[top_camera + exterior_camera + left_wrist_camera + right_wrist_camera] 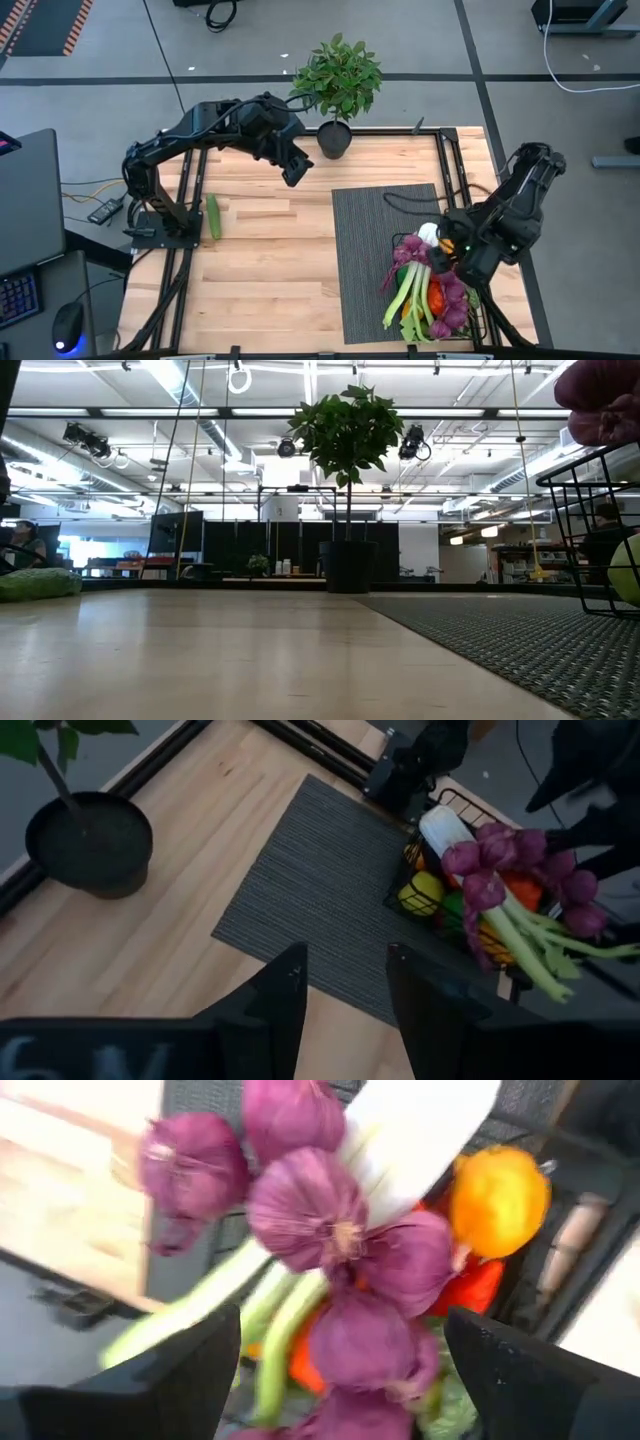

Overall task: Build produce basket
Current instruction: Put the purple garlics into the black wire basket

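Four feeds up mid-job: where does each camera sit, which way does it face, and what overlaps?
High: overhead, straight down; both arms, basket on mat.
Low: table height, level across; potted plant, basket edge; no arm.
Left wrist: on the raised left arm, looking at basket; left gripper open, empty.
Right wrist: close over the produce; right gripper open.
Shared: basket shows in all four.

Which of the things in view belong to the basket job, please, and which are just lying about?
Belong to the job:
- basket
- produce piled in it
- lone cucumber on the bare wood
- right hand, over the basket

Just lying about:
- potted plant
- ribbed mat
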Available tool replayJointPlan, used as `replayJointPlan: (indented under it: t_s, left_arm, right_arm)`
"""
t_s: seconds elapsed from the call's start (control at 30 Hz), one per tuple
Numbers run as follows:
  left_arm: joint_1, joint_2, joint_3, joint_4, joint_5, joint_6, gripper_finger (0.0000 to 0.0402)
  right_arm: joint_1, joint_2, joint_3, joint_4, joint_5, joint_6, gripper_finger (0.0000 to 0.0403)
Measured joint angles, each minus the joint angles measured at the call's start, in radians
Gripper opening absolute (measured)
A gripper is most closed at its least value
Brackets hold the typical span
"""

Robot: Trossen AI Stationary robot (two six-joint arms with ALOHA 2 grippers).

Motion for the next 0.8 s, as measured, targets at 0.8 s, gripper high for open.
replayJointPlan:
  t_s: [0.8]
  left_arm:
    - [-0.057, -0.001, 0.0, -0.007, -0.018, -0.037, 0.0132]
  right_arm:
    - [-0.08, 0.214, -0.156, -0.022, -0.339, -0.4, 0.0349]
